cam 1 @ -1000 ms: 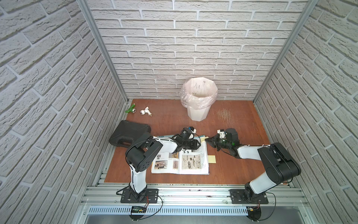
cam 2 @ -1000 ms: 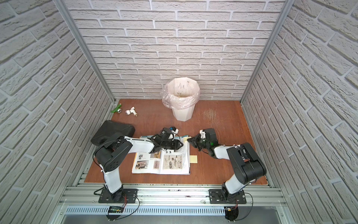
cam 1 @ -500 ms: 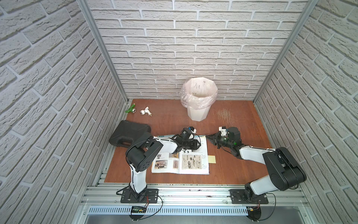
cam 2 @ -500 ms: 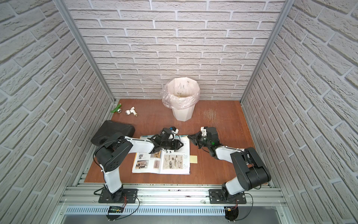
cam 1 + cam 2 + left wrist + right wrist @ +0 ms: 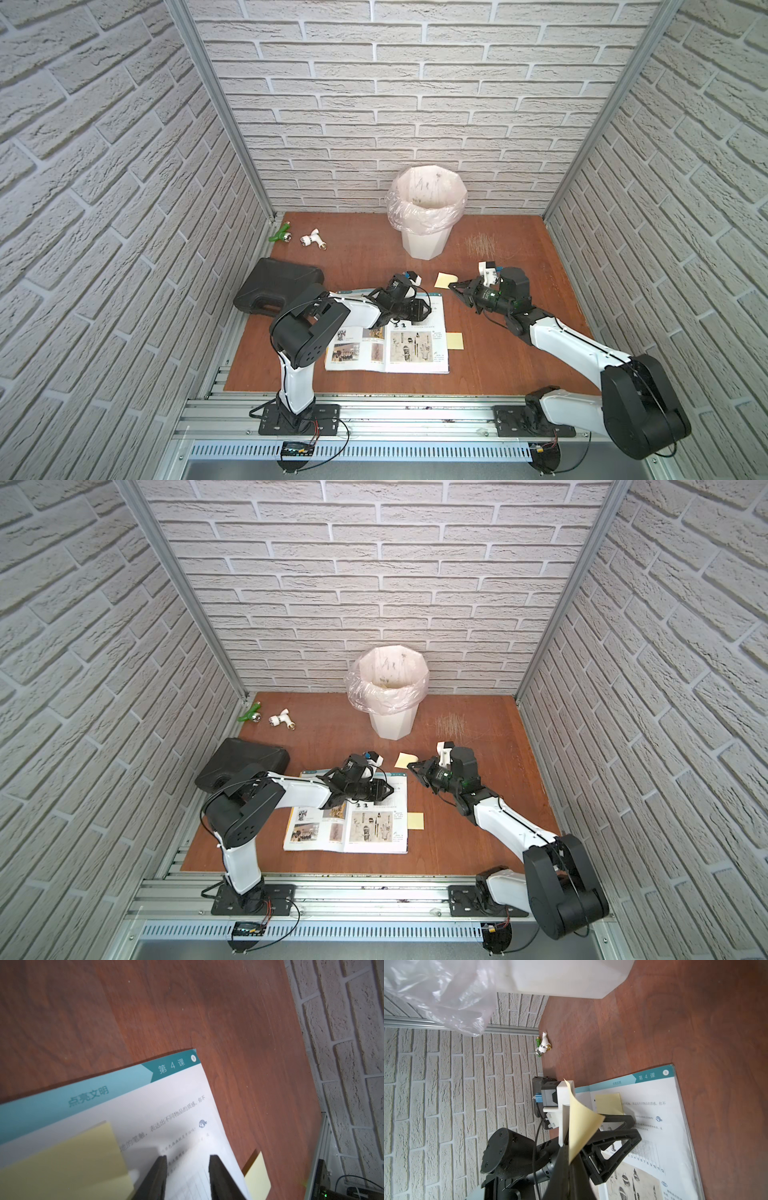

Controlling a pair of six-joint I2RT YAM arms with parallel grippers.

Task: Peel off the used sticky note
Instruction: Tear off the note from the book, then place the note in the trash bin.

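A brown wooden bench (image 5: 498, 332) fills the floor of the brick-walled cell. At its far edge stands a white bin (image 5: 424, 245) lined with a clear bag. A black case (image 5: 278, 286) lies shut at the left, near the left arm's elbow. An open book (image 5: 415, 353) lies flat in the middle, with illustrated pages up and a teal header along the far edge.

The left pincer (image 5: 428, 309) lies low over the book's right-hand page. Its jaws stand narrow, a slim gap between them and nothing in it, and the tips rest on the printed paper in the left wrist view.

The right pincer (image 5: 452, 284) hangs just beyond the book's far right corner, clamped on the used sticky note (image 5: 444, 279). That pale yellow slip is lifted clear of the page, and in the right wrist view it curls upward from the closed tips (image 5: 581, 1126).

A second yellow note (image 5: 608, 1103) is stuck to the right-hand page beside the left pincer. A third yellow note (image 5: 455, 340) lies on the bench, touching the book's right edge.

A green fitting (image 5: 279, 236) and a white fitting (image 5: 312, 240) lie in the far left corner.
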